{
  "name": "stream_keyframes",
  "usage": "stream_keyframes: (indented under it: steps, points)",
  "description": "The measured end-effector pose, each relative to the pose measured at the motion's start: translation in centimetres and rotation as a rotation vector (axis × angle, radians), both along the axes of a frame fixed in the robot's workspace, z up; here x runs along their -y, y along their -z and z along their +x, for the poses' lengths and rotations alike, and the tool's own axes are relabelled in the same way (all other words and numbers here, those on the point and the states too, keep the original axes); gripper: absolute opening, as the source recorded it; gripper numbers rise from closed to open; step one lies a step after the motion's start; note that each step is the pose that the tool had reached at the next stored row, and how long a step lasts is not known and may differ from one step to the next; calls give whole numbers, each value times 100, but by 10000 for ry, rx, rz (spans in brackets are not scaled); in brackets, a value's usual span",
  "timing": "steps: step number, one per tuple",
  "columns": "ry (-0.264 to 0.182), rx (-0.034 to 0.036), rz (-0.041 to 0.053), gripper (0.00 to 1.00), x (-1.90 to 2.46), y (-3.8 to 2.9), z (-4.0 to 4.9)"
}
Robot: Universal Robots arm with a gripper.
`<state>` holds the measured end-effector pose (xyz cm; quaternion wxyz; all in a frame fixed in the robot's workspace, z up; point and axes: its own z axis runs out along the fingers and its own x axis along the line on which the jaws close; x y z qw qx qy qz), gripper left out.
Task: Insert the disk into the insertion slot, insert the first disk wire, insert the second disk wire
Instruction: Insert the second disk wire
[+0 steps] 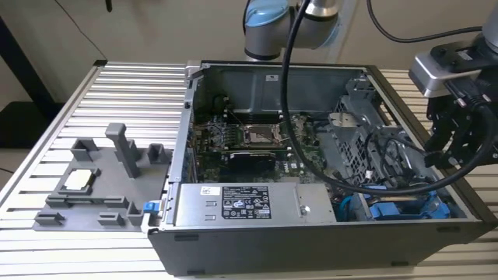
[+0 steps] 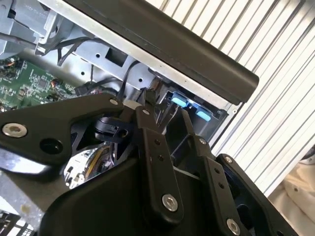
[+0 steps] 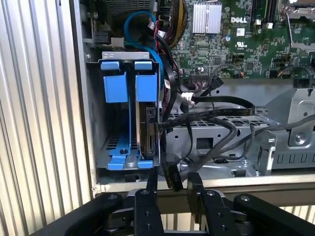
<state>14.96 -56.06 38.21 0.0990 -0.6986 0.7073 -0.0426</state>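
— Since you can't see my screens, where is the disk?

— From my seat, the disk [image 3: 147,123] stands on edge in its blue carrier inside the slot [image 3: 98,123], a grey metal bay at the corner of the open computer case [image 1: 311,256]. In the exterior view that bay sits at the case's near corner, on that view's right, where blue plastic [image 1: 409,209] shows among black cables.

— And the claw?

— In the first wrist view my claw [image 3: 170,179] hangs just outside the case wall, level with the disk's near edge. Its two black fingers [image 3: 196,189] are spread a little, with a black plug [image 3: 171,176] on a black wire between them. I cannot tell whether they pinch it or only flank it.

— What else?

— A second black wire [image 3: 182,120] runs to the disk's edge from the cage [image 3: 231,142] beside it. A blue cable [image 3: 140,22] loops above the bay, before the green board [image 3: 236,39]. The case lies open on a ribbed metal counter [image 1: 116,87], with a grey fixture [image 1: 101,181] on the exterior view's left.
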Motion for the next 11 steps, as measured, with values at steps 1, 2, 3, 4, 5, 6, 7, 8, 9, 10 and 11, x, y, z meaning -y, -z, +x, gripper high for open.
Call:
stream_keyframes:
  steps: [1,2,3,4,5,6,7,8,9,10,11]
  points:
    - [-1,2,-37,38,0,0,-9]
    - [0,7,-88,38,-3,0,-23]
    - [0,22,-142,38,-10,1,-39]
    - [0,51,-219,38,-23,3,-54]
    - [0,105,-289,38,-39,5,-69]
    - [1,162,-335,38,-47,6,-76]
    - [0,176,-353,38,-50,6,-76]
    - [0,176,-351,38,-53,7,-76]
    - [0,176,-351,38,-56,7,-76]
    - [-1,177,-352,38,-59,7,-76]
    - [-1,177,-353,38,-61,7,-76]
